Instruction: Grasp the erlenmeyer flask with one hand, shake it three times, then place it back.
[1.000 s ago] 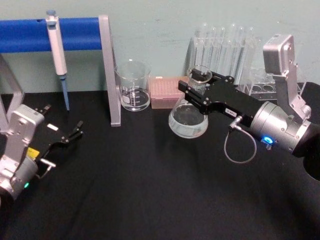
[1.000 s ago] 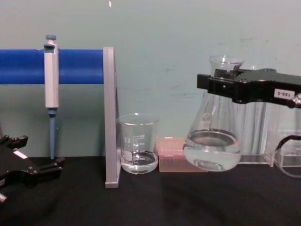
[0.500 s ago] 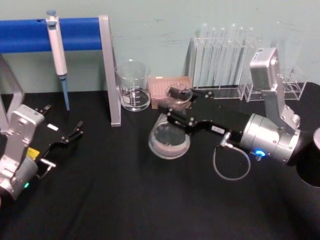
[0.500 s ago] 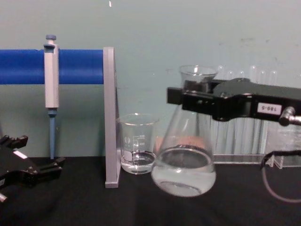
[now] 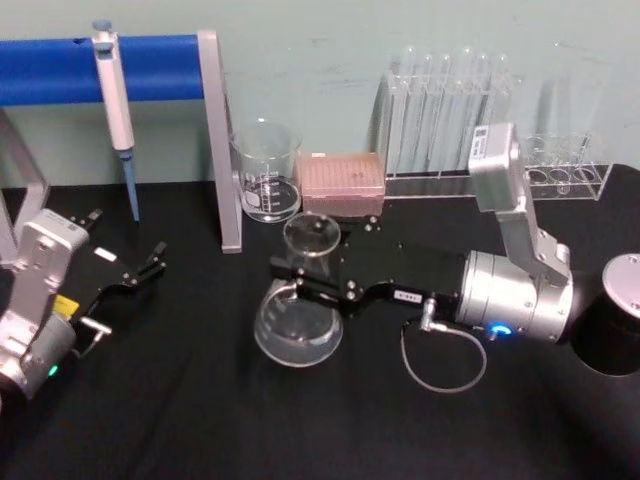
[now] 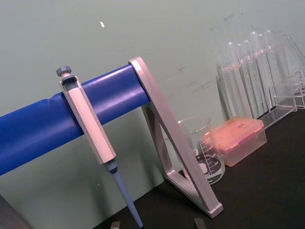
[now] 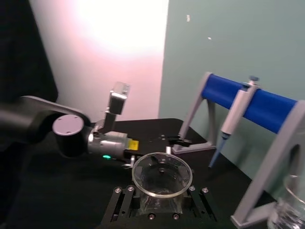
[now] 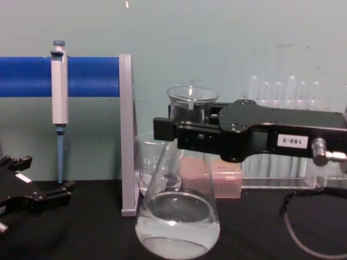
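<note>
At 9 o'clock the left claw sits parked, released. Mid-bench, the erlenmeyer flask, its neck clenched by the right claw, has swung left to 6 o'clock of the beaker. The chest view reveals clear liquid in the flask's base and the right claw's white label.

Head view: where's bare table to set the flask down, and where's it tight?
Bare black table along the near edge, and between the parked left gripper and the erlenmeyer flask held by the right gripper. Crowded at the wall: beaker, pink tip box, test tube racks, stand leg.
</note>
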Controlling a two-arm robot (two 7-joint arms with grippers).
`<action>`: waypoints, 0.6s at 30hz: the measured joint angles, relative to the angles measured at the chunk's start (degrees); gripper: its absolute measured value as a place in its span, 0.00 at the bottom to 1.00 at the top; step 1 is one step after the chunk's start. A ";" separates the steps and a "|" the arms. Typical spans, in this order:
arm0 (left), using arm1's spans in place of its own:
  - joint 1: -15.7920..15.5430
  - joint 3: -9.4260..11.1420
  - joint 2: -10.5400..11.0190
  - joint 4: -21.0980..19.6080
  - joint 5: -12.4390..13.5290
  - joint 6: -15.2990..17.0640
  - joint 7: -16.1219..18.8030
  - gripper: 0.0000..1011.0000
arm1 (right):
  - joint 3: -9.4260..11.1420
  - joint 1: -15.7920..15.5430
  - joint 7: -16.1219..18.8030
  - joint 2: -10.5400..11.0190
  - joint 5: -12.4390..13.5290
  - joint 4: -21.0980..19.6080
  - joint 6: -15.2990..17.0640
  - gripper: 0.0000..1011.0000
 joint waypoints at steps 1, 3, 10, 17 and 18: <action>0.00 0.00 0.00 0.00 0.00 0.00 0.00 0.99 | -0.19 0.11 0.28 0.09 0.12 0.04 -0.09 0.44; 0.00 0.00 0.00 0.00 0.00 0.00 0.00 0.99 | -0.70 0.42 0.95 0.36 0.41 0.19 -0.36 0.44; 0.00 0.00 0.00 0.00 0.00 0.00 0.00 0.99 | -1.98 1.23 2.35 1.13 1.18 0.55 -1.07 0.44; 0.00 0.00 0.00 0.00 0.00 0.00 0.00 0.99 | -3.15 2.07 3.00 1.81 1.83 0.94 -1.67 0.44; 0.00 -0.01 0.00 0.00 0.00 0.00 0.00 0.99 | -3.24 2.14 3.00 1.84 1.87 0.99 -1.72 0.44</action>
